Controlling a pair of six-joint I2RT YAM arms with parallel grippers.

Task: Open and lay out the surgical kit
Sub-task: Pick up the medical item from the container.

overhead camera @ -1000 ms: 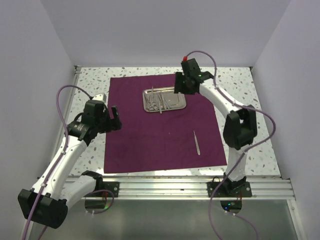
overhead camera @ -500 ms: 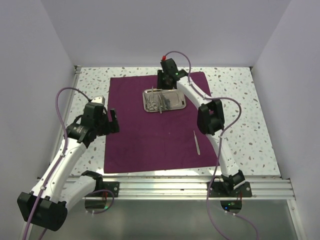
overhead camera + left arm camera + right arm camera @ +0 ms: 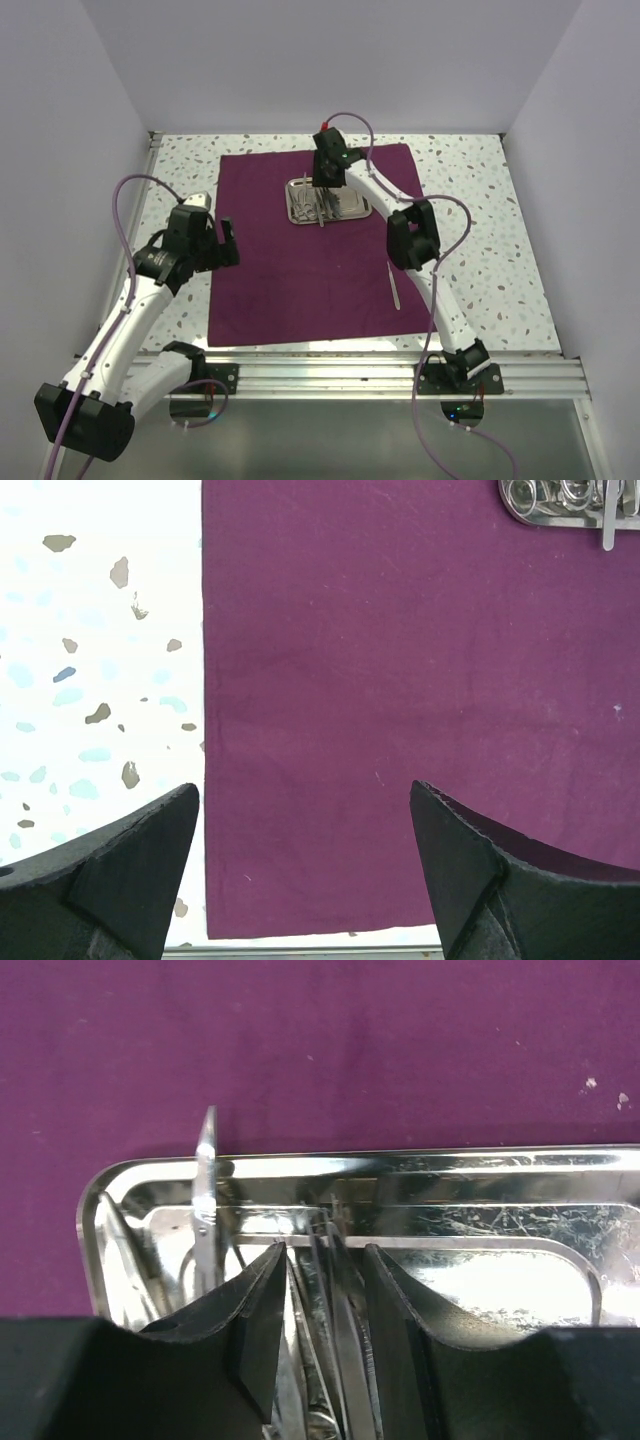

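The dark purple cloth (image 3: 320, 270) lies spread flat on the table. The steel tray (image 3: 368, 205) sits on its far middle and holds several slim silver instruments (image 3: 308, 205). One pair of tweezers (image 3: 394, 287) lies alone on the cloth at the right. My right gripper (image 3: 322, 182) is down in the tray. In the right wrist view its fingers (image 3: 325, 1255) stand narrowly open on either side of a few instruments (image 3: 335, 1300). Scissors (image 3: 205, 1190) lean on the tray rim (image 3: 480, 1155). My left gripper (image 3: 225, 240) hangs open and empty over the cloth's left edge (image 3: 305, 805).
The speckled tabletop (image 3: 480, 230) borders the cloth on all sides. The metal rail (image 3: 380, 375) runs along the near edge. White walls enclose the table at the left, back and right. In the left wrist view the tray (image 3: 560, 510) shows at the top right.
My right gripper swung left from the tray's far right corner to over its left part and came down among the instruments. My left gripper barely moved.
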